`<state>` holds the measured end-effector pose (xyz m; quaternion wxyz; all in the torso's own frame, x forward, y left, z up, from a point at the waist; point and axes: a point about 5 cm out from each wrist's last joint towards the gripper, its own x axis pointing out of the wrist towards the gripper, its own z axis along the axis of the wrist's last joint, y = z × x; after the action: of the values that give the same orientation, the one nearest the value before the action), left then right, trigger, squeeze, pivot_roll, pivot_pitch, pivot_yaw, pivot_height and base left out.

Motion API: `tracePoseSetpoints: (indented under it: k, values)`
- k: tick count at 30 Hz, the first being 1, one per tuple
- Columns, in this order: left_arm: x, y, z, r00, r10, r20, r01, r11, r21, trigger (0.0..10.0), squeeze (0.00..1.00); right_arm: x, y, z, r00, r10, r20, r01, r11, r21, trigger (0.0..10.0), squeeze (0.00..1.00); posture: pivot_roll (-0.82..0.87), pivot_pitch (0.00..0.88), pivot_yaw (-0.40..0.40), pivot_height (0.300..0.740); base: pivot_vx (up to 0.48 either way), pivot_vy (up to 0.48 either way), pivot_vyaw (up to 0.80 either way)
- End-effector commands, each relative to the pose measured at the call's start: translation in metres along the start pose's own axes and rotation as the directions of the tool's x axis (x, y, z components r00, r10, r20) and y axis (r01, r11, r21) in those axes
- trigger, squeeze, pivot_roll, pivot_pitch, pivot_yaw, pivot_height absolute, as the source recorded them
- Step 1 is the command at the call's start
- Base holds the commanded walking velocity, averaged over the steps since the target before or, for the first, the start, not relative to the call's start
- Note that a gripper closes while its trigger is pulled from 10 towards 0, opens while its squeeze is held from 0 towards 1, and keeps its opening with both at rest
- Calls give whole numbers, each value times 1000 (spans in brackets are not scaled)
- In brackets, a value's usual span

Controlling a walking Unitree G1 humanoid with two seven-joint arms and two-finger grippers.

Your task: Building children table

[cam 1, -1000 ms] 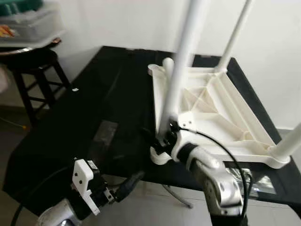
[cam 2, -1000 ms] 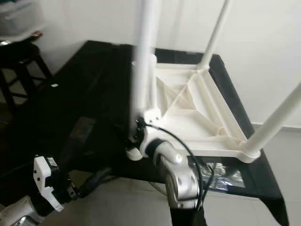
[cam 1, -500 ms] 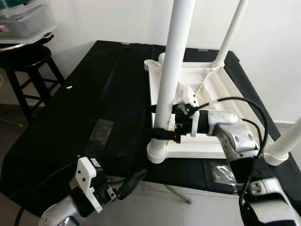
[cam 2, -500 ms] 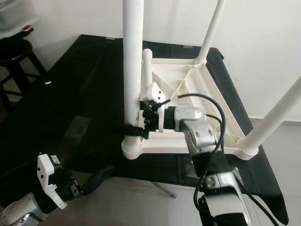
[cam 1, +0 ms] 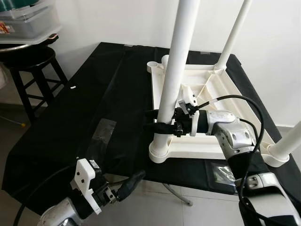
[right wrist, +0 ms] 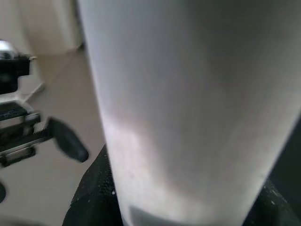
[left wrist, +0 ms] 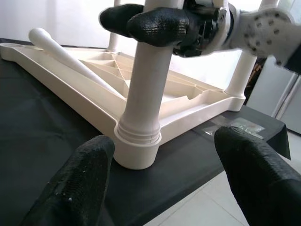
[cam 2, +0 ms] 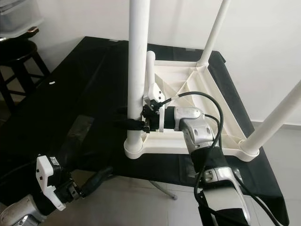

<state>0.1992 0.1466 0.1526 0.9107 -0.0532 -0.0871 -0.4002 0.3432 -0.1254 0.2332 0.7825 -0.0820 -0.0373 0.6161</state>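
Note:
A white children's table top [cam 1: 221, 89] lies upside down on the black-covered table [cam 1: 70, 117]. Three white legs stand in its corner sockets: near left [cam 1: 175, 70], far right [cam 1: 235, 35] and near right [cam 1: 289, 143]. A loose leg [left wrist: 70, 59] lies across the underside by the far left corner. My right gripper [cam 1: 157, 121] is shut on the near-left leg, just above its socket [cam 1: 161, 153]. My left gripper [cam 1: 130, 181] is held open above table height, just in front of the table's front edge, its fingers [left wrist: 80, 183] pointing at that socket from a short way off.
A black stool [cam 1: 28, 61] with a plastic container [cam 1: 28, 21] stands at the left. Clear plastic bags [cam 1: 104, 129] [cam 1: 221, 172] lie on the black cover. A white wall runs behind the table, and pale floor [cam 1: 155, 207] shows under its front edge.
The near-left leg was tilted a second ago and now stands straight in its socket. My right gripper has slid a little higher on it. The head view has shifted.

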Motion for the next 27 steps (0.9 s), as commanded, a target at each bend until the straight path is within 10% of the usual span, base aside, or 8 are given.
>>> tracePoseSetpoints:
  k: [1,5,9,18,19,21,22,27]
  values:
    - [0,-1,-1,1000,-10,-10,10,1000,0,10000,0,-14,-5,-1,988,-157,-9,156,987,-22,0,0,-3,151,-57,740,0,0,0]
    - [0,0,-1,1000,-7,-9,7,1000,2,10000,0,-10,6,-15,867,-498,-20,498,867,4,0,0,-12,153,-66,740,0,0,0]
    - [0,4,-1,1000,-3,-7,3,1000,4,10000,0,4,64,-56,522,-837,-165,851,525,31,0,0,-25,154,-49,740,0,0,0]
    - [3,6,-4,1000,-2,-12,2,1000,14,10000,0,26,66,-68,621,-766,-169,781,622,50,0,0,-18,126,-60,740,0,0,0]
    - [3,7,-4,1000,18,-6,-18,1000,16,10000,0,29,68,-65,639,-750,-170,766,640,54,10000,0,-25,119,-55,740,0,0,0]
    - [3,8,-5,1000,24,-4,-24,1000,16,10000,0,31,67,-61,662,-735,-150,748,660,68,10000,0,-25,119,-55,740,0,0,0]
    - [3,8,-5,1000,22,-4,-22,1000,14,10000,0,34,65,-54,704,-702,-110,710,700,72,10000,1000,-27,112,-54,740,0,0,0]
    - [5,8,-6,1000,13,-6,-13,1000,10,10000,0,43,63,-32,783,-621,-34,622,778,87,10000,1000,-28,105,-54,740,0,0,0]
